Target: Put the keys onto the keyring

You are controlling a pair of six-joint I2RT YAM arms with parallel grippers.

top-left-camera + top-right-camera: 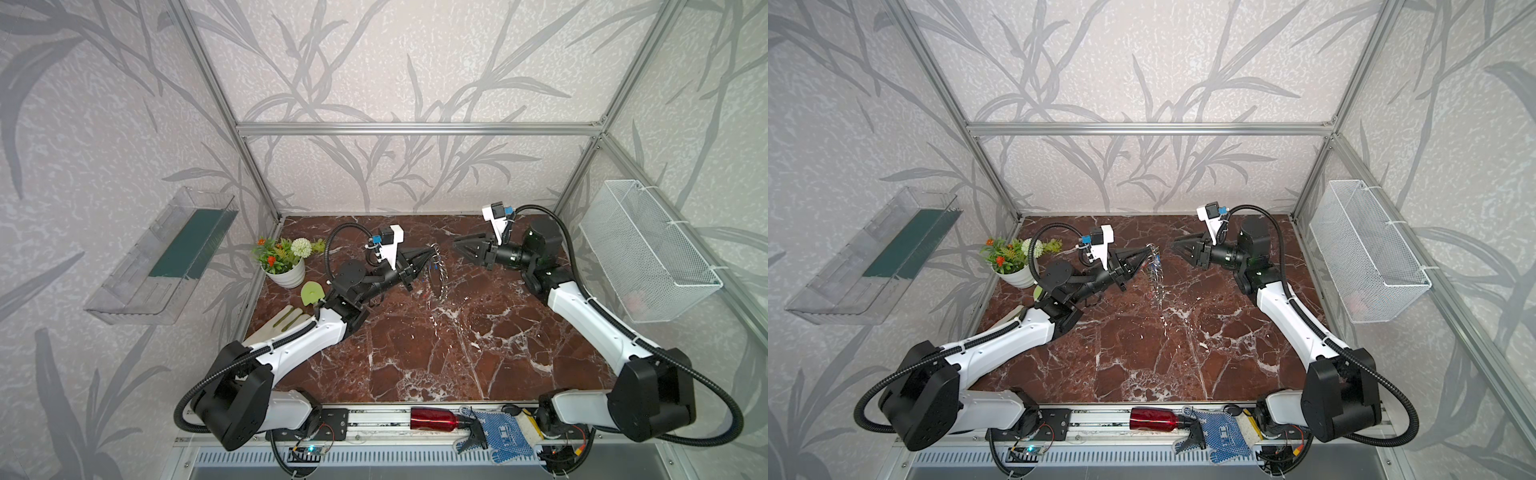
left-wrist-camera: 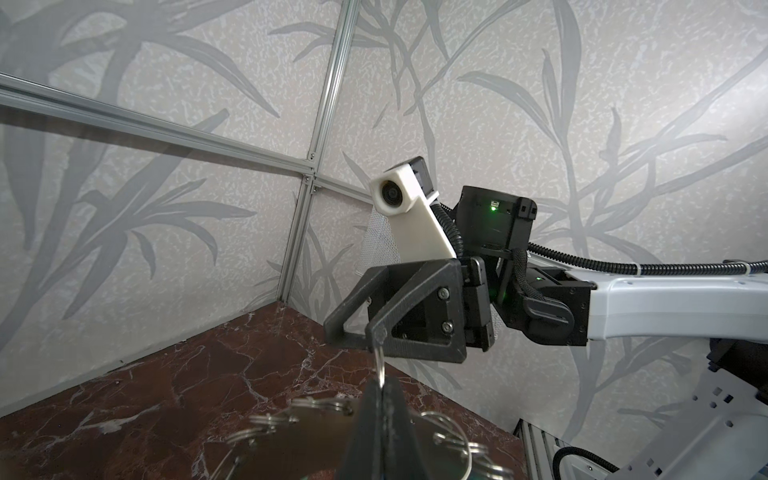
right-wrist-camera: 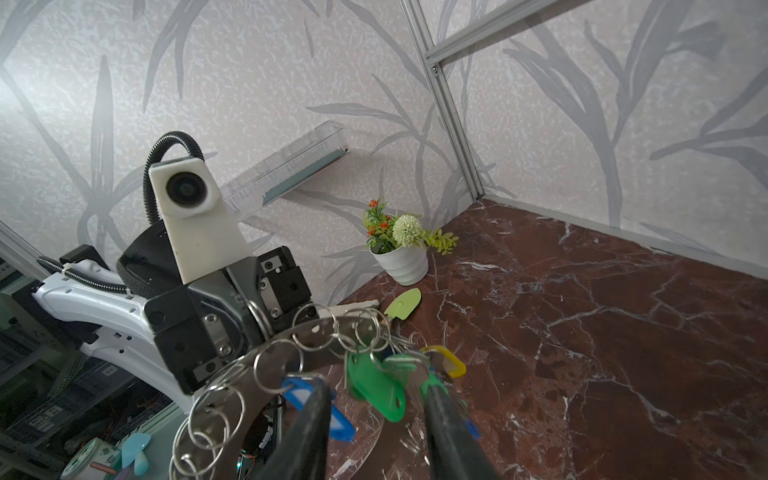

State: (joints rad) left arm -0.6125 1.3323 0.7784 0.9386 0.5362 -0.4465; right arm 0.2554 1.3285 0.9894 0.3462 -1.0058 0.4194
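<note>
My left gripper (image 1: pixel 432 250) (image 1: pixel 1148 249) is shut on the rim of the keyring (image 1: pixel 440 276) (image 1: pixel 1156 272) and holds it on edge above the marble floor. In the left wrist view its shut fingertips (image 2: pixel 380 409) pinch the ring's rim (image 2: pixel 316 409). The keys hang from the keyring (image 3: pixel 291 347) in a bunch, with a green tag (image 3: pixel 384 399), a blue tag (image 3: pixel 343 424) and a yellow tag (image 3: pixel 451 361). My right gripper (image 1: pixel 459 247) (image 1: pixel 1177 248) (image 3: pixel 376 386) is open and empty. It points at the keyring from the right, a short gap away.
A white flower pot (image 1: pixel 286 272), a green trowel (image 1: pixel 311 293) and a pale glove (image 1: pixel 282 322) lie at the left edge. A wire basket (image 1: pixel 648 253) hangs on the right wall, a clear shelf (image 1: pixel 162 257) on the left. A red bottle (image 1: pixel 434 417) lies on the front rail.
</note>
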